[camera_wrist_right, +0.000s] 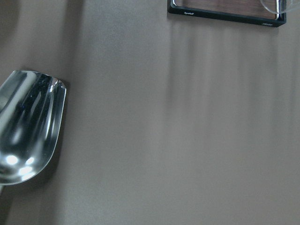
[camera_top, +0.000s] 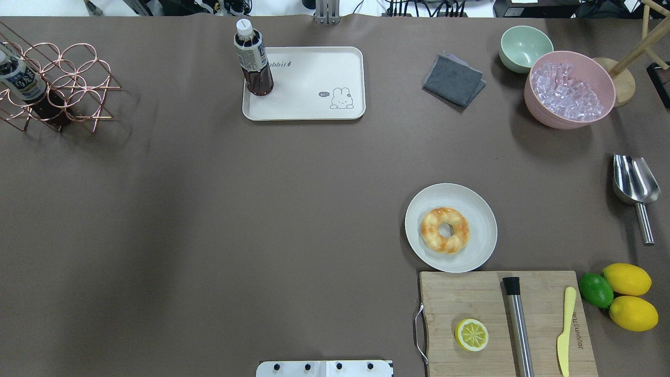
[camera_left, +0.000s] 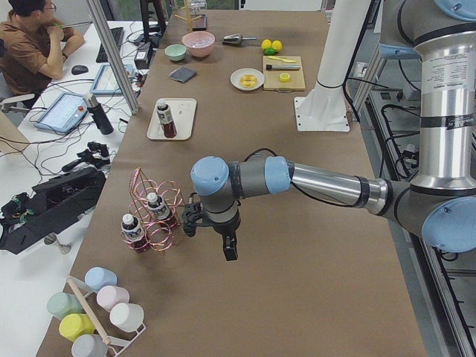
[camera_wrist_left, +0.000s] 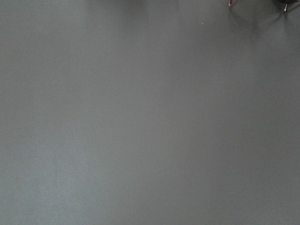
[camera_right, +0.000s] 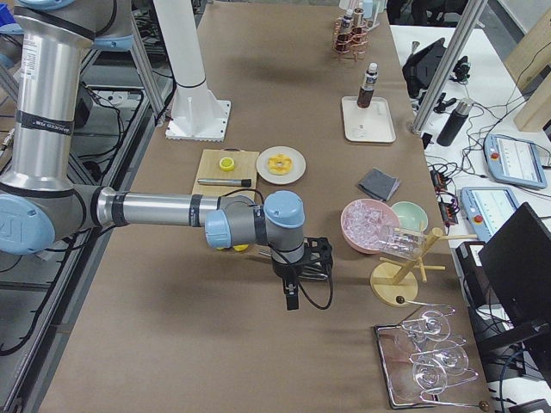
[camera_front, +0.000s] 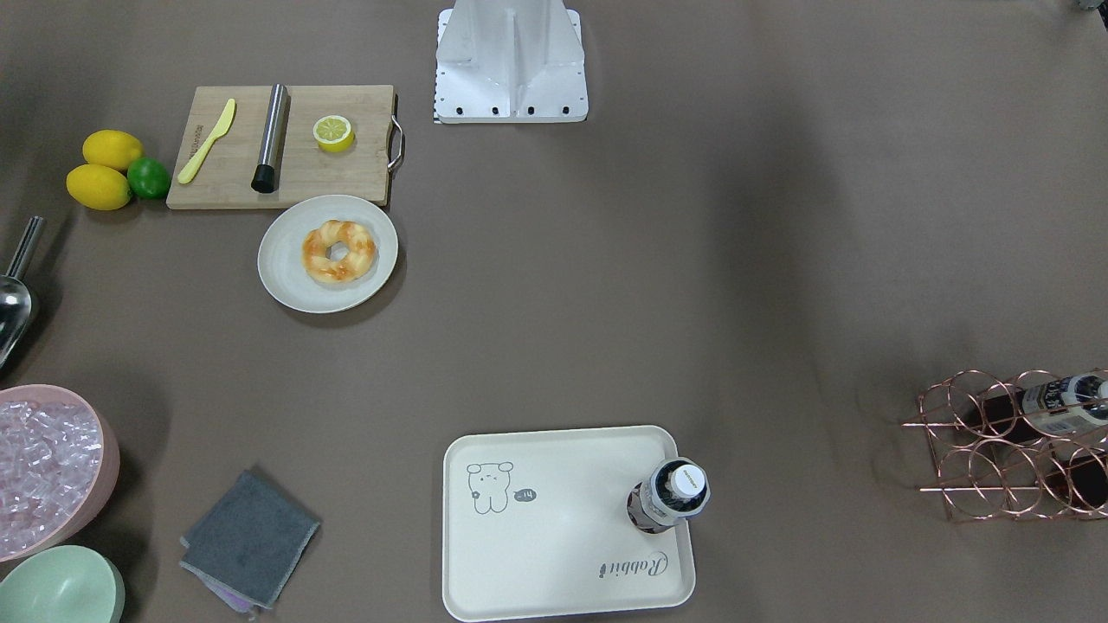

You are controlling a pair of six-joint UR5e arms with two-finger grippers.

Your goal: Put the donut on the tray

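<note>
The donut (camera_front: 339, 251) lies on a round off-white plate (camera_front: 281, 268) beside the wooden cutting board (camera_front: 346, 177); it also shows in the overhead view (camera_top: 445, 230). The cream tray (camera_front: 563, 554) with the rabbit drawing lies at the far middle of the table (camera_top: 314, 78), with a dark drink bottle (camera_top: 254, 60) standing on one corner. My left gripper (camera_left: 230, 249) hangs over bare table near the copper rack, far from both. My right gripper (camera_right: 292, 299) hangs over bare table past the lemons. Neither shows in the overhead, front or wrist views, so I cannot tell whether they are open or shut.
The board holds a halved lemon (camera_top: 471, 334), a steel muddler (camera_top: 518, 319) and a yellow knife (camera_top: 564, 330). Two lemons and a lime (camera_top: 595, 289) lie beside it. A steel scoop (camera_top: 634, 183), a pink ice bowl (camera_top: 569, 89), a green bowl (camera_top: 525, 47), a grey cloth (camera_top: 453, 79) and a copper bottle rack (camera_top: 52, 86) stand around.
</note>
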